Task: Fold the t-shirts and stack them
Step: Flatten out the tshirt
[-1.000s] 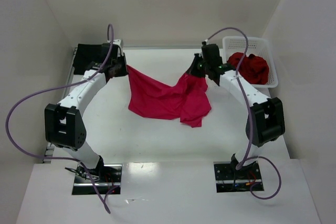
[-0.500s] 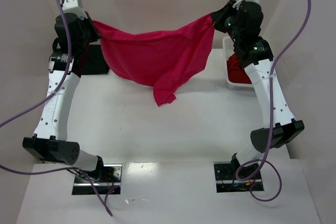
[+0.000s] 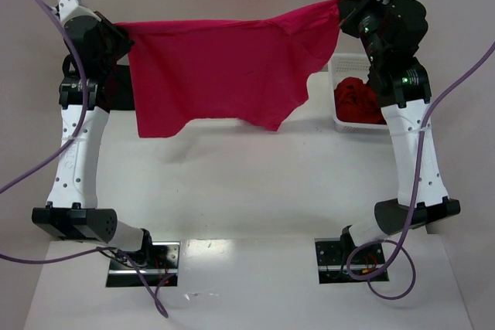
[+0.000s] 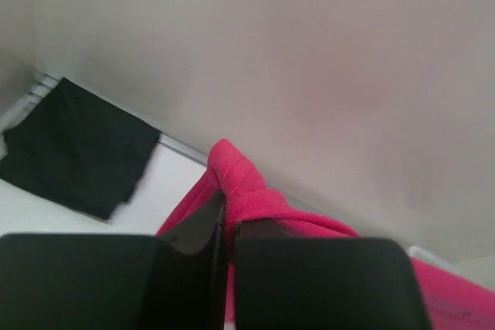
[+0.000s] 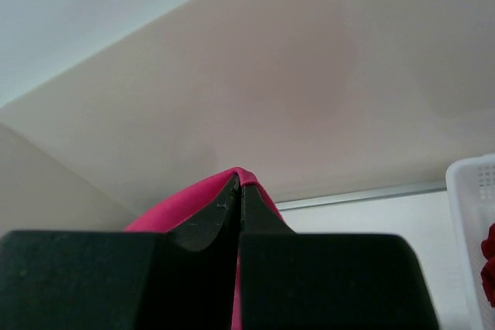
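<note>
A crimson-pink t-shirt (image 3: pixel 224 67) hangs spread wide in the air between both arms, well above the table. My left gripper (image 3: pixel 124 36) is shut on its left top corner, seen up close as pink cloth (image 4: pixel 247 195) bunched between the jaws of the left gripper (image 4: pixel 227 214). My right gripper (image 3: pixel 340 7) is shut on the right top corner; in the right wrist view a thin pink edge (image 5: pixel 193 195) wraps the closed tips of the right gripper (image 5: pixel 240 187). A black t-shirt (image 4: pixel 73 148) lies flat at the back left. Darker red t-shirts (image 3: pixel 357 102) sit in the basket.
A white lattice basket (image 3: pixel 340 63) stands at the back right of the table, partly behind the right arm. White walls close in the table on the left, back and right. Purple cables loop off both arms.
Both arms have risen and spread apart, lifting the pink shirt off the table from a sagging heap into a stretched hanging sheet. Both grips have stayed shut.
</note>
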### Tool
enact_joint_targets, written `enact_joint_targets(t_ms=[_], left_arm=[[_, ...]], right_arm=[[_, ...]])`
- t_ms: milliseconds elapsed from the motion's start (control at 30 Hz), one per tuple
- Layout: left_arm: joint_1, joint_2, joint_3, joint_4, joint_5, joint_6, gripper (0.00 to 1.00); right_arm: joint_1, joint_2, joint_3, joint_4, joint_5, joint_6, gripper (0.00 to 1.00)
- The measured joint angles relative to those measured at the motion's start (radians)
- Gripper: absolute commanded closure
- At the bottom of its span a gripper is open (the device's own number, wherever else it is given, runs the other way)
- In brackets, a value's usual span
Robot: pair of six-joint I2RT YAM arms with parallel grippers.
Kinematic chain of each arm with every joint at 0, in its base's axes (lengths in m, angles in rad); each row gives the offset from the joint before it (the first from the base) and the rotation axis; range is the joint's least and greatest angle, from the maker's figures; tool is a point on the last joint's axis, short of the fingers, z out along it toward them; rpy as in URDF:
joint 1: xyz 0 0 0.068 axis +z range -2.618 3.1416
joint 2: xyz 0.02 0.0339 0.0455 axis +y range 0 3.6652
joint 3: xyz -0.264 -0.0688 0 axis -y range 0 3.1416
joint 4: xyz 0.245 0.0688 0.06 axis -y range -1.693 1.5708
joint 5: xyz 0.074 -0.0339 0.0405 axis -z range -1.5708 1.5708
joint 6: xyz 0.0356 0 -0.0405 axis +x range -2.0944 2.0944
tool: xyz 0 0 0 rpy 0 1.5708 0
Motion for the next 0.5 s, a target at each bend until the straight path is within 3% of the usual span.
enact_joint_targets(t_ms=[200,500], left_arm=[[0.033,0.0,-0.012,0.041,0.08,-0.114,1.0],[0.035,0.0,-0.025,0.133,0.181,-0.062,1.0]], right_arm=[[0.0,-0.009,0.009,0.004,-0.003,-0.008,1.0],[0.0,-0.009,0.024,0.006,0.003,-0.037,1.0]])
